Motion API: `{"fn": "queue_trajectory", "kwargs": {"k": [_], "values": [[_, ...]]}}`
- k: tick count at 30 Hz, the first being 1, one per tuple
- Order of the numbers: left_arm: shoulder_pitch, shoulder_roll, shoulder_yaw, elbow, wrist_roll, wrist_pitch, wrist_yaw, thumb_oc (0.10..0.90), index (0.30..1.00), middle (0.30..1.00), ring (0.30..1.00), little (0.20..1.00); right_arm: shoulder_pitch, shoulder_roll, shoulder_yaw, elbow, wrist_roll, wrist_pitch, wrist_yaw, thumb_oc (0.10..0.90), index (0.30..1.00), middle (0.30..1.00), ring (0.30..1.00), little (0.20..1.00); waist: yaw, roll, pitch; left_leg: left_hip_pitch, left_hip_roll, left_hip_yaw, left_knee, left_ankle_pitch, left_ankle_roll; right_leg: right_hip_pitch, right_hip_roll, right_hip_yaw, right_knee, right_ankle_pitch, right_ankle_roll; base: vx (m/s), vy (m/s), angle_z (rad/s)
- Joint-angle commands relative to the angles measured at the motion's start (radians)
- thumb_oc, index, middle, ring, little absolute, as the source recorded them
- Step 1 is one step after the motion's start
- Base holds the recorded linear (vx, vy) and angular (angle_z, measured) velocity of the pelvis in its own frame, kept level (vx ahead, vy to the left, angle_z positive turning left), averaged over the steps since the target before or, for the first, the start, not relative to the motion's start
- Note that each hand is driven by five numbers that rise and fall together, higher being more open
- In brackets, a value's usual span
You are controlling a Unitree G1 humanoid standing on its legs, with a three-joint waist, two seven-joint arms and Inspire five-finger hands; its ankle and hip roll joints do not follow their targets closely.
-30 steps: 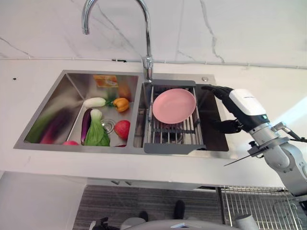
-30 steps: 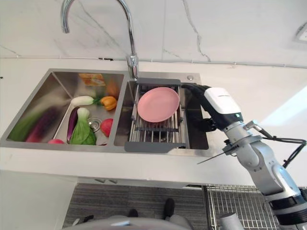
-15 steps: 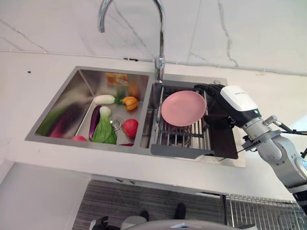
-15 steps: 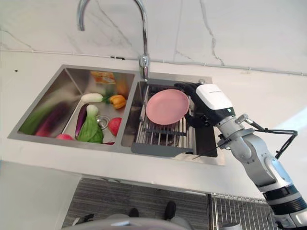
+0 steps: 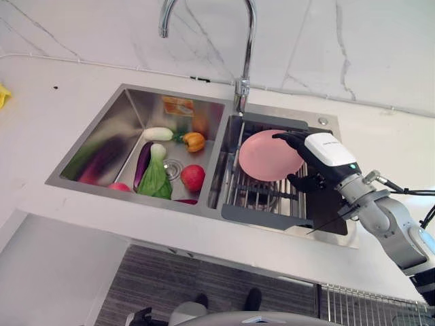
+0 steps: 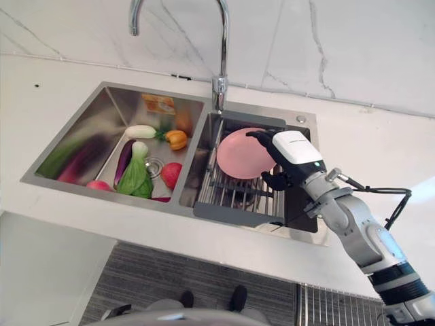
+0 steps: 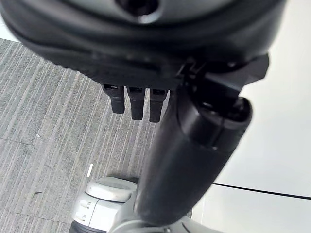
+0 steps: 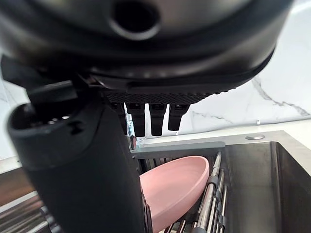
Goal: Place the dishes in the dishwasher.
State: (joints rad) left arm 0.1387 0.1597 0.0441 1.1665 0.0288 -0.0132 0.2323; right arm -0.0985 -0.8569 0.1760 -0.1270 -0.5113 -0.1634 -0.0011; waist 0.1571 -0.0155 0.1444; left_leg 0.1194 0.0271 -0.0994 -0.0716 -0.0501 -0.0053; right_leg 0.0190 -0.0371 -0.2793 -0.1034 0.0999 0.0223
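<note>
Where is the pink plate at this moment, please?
The pink plate lies on the drying rack in the sink's right basin, the open right hand reaching over its right edge.

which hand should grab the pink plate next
The right hand. It is open at the right rim of the plate, which leans in the rack in the sink's right basin. The left hand hangs over the floor, away from the sink.

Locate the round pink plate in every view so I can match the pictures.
Left eye view: round pink plate leaning on the wire rack in the right basin.
Right eye view: same place, beside the right hand.
Left wrist view: not in it.
Right wrist view: past the fingers.
Shared landmark: wire rack.
</note>
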Motion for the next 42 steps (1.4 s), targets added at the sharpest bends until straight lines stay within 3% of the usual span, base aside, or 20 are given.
{"fn": "queue_trajectory", "kwargs": {"k": [1, 8, 14, 19, 25, 26, 27, 28, 38, 42], "values": [[-0.032, 0.046, -0.038, 0.086, -0.027, -0.012, 0.021, 0.800, 0.900, 0.900, 0.900, 0.900, -0.091, -0.002, -0.014, -0.041, -0.039, -0.013, -0.068, 0.800, 0.900, 0.900, 0.900, 0.900, 0.029, -0.028, -0.058, -0.090, -0.011, -0.017, -0.016, 0.074, -0.062, 0.098, -0.046, -0.052, 0.082, -0.173, 0.070, -0.02, 0.005, 0.07], [-0.027, 0.040, -0.031, 0.085, -0.036, -0.014, 0.023, 0.800, 0.900, 0.900, 0.900, 0.900, -0.070, 0.024, -0.006, -0.011, -0.114, 0.000, -0.100, 0.800, 0.900, 0.900, 0.900, 0.900, 0.039, -0.029, -0.053, -0.094, -0.013, -0.032, -0.015, 0.078, -0.064, 0.101, -0.047, -0.069, 0.081, -0.172, 0.069, -0.02, 0.003, 0.10], [-0.026, 0.031, -0.024, 0.092, -0.051, -0.015, 0.031, 0.800, 0.900, 0.900, 0.900, 0.900, -0.046, 0.044, 0.007, 0.044, -0.276, 0.021, -0.181, 0.800, 0.900, 0.900, 0.900, 0.900, 0.043, -0.025, -0.049, -0.097, -0.015, -0.042, -0.015, 0.079, -0.065, 0.103, -0.047, -0.076, 0.080, -0.174, 0.068, -0.01, 0.003, 0.06], [-0.030, 0.018, -0.045, 0.078, -0.048, -0.019, 0.044, 0.800, 0.900, 0.900, 0.900, 0.900, -0.043, 0.060, 0.029, 0.098, -0.448, 0.068, -0.271, 0.800, 0.900, 0.900, 0.900, 0.900, 0.040, -0.017, -0.047, -0.099, -0.017, -0.050, -0.014, 0.080, -0.065, 0.101, -0.048, -0.080, 0.082, -0.174, 0.068, -0.01, 0.001, 0.03], [-0.033, 0.008, -0.076, 0.050, -0.050, -0.026, 0.058, 0.800, 0.900, 0.900, 0.900, 0.900, -0.061, 0.109, 0.062, 0.145, -0.519, 0.113, -0.336, 0.800, 0.900, 0.900, 0.900, 0.900, 0.037, -0.008, -0.042, -0.098, -0.017, -0.050, -0.013, 0.080, -0.064, 0.101, -0.051, -0.081, 0.084, -0.173, 0.068, 0.00, 0.002, 0.01], [-0.026, 0.002, -0.092, 0.031, -0.058, -0.034, 0.064, 0.800, 0.900, 0.900, 0.900, 0.900, -0.063, 0.131, 0.067, 0.155, -0.528, 0.123, -0.359, 0.670, 0.705, 0.705, 0.705, 0.705, 0.037, -0.004, -0.041, -0.099, -0.016, -0.050, -0.013, 0.080, -0.063, 0.100, -0.052, -0.081, 0.085, -0.173, 0.068, 0.00, 0.000, 0.00], [-0.024, 0.001, -0.098, 0.030, -0.059, -0.034, 0.063, 0.800, 0.900, 0.900, 0.900, 0.900, -0.069, 0.140, 0.076, 0.164, -0.534, 0.126, -0.368, 0.428, 0.342, 0.342, 0.342, 0.342, 0.038, -0.004, -0.041, -0.099, -0.016, -0.050, -0.013, 0.080, -0.062, 0.100, -0.052, -0.080, 0.085, -0.173, 0.068, 0.00, 0.000, 0.00], [-0.023, 0.001, -0.102, 0.027, -0.059, -0.036, 0.066, 0.800, 0.900, 0.900, 0.900, 0.900, -0.072, 0.146, 0.081, 0.170, -0.539, 0.131, -0.380, 0.400, 0.300, 0.300, 0.300, 0.300, 0.039, -0.002, -0.041, -0.100, -0.016, -0.049, -0.013, 0.080, -0.062, 0.100, -0.052, -0.081, 0.084, -0.173, 0.068, 0.00, 0.000, 0.00], [0.020, -0.002, -0.160, -0.085, -0.071, -0.047, 0.071, 0.800, 0.900, 0.900, 0.900, 0.900, -0.096, 0.183, 0.105, 0.178, -0.551, 0.154, -0.475, 0.400, 0.300, 0.300, 0.300, 0.300, 0.041, 0.007, -0.037, -0.100, -0.015, -0.046, -0.012, 0.081, -0.059, 0.098, -0.053, -0.079, 0.085, -0.173, 0.069, 0.00, 0.000, 0.00], [0.001, 0.006, -0.166, -0.041, -0.062, -0.048, 0.079, 0.800, 0.900, 0.900, 0.900, 0.900, -0.105, 0.196, 0.104, 0.147, -0.536, 0.142, -0.500, 0.400, 0.300, 0.300, 0.300, 0.300, 0.033, 0.006, -0.040, -0.099, -0.014, -0.042, -0.012, 0.080, -0.058, 0.097, -0.053, -0.077, 0.084, -0.173, 0.070, 0.00, 0.000, 0.00]]}}
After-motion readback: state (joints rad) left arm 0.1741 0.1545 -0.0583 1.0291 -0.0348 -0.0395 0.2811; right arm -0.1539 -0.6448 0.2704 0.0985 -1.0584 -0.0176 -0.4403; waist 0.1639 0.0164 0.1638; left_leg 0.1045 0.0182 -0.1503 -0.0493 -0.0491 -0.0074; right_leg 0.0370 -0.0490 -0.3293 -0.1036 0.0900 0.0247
